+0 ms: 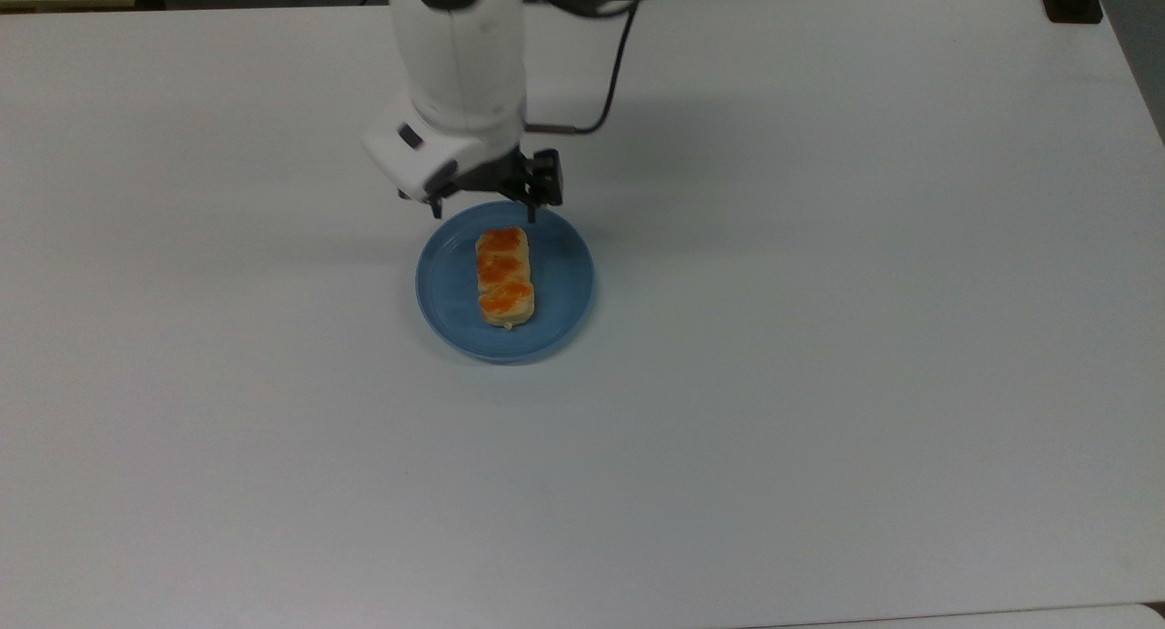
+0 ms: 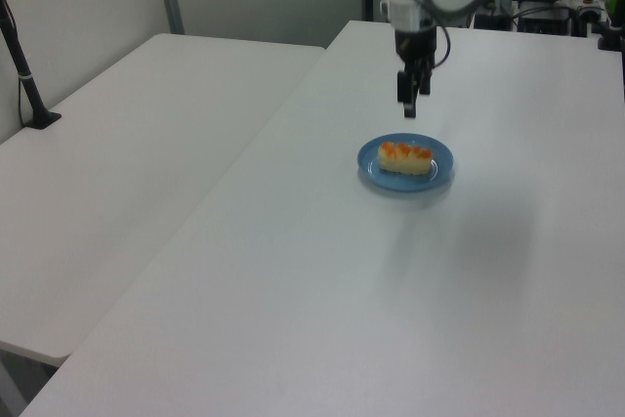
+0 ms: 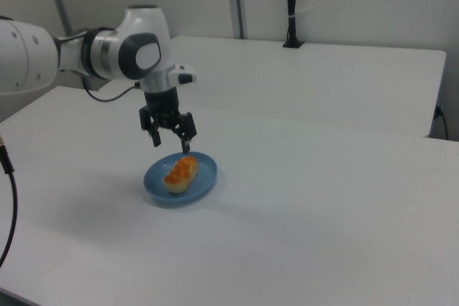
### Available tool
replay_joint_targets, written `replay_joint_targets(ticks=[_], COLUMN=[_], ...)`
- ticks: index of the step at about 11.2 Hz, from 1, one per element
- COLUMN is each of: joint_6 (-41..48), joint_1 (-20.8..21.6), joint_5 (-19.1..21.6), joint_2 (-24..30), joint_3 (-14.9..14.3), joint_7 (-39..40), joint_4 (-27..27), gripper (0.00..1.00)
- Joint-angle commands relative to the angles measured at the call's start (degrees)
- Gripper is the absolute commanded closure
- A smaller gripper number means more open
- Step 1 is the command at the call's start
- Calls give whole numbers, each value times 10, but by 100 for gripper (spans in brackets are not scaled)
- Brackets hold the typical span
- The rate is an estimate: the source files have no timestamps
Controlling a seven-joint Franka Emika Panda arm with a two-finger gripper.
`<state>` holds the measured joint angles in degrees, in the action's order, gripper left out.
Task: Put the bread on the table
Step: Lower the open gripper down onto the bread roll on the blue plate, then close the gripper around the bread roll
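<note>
The bread point(image 1: 504, 277), a pale oblong bun with orange patches, lies lengthwise on a round blue plate point(image 1: 450, 294) near the middle of the white table point(image 1: 819, 356). My gripper point(image 1: 484, 212) hangs open over the plate's upper rim in the top view, fingers spread wider than the bun and nothing between them. The left view has the gripper point(image 2: 408, 104) above and behind the bread point(image 2: 405, 157) on the plate point(image 2: 441, 171). In the right view the gripper point(image 3: 171, 142) is a little above the bread point(image 3: 180, 173) and plate point(image 3: 206, 177), not touching.
A black clamp point(image 1: 1072, 3) sits at the table's upper right corner in the top view. A second white table point(image 2: 137, 153) adjoins on the left view's left, with a black post point(image 2: 24, 70) on it. A dark cable point(image 1: 619, 60) trails from the arm.
</note>
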<state>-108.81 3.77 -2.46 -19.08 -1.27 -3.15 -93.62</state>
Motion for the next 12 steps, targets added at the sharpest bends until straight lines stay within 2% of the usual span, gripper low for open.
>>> replay_joint_targets(ticks=[1,3,6,7,8,9,10,11,12], joint_6=[-55,-85,-88,-88,-88,-88,-87,-83,-79], joint_1=[29,30,28,29,30,30,30,30,29], joint_5=[-7,-15,-26,-35,-45,-46,-46,-45,-45], joint_2=[-45,-69,-70,-70,-70,-70,-69,-64,-55], joint_3=[-2,-2,-4,-4,-4,-3,-3,-3,-6], joint_7=[-11,-12,-11,-11,-11,-11,-9,-7,-5], joint_4=[-16,-21,-23,-28,-31,-33,-31,-28,-17], gripper=[0,0,0,11,29,52,69,75,75])
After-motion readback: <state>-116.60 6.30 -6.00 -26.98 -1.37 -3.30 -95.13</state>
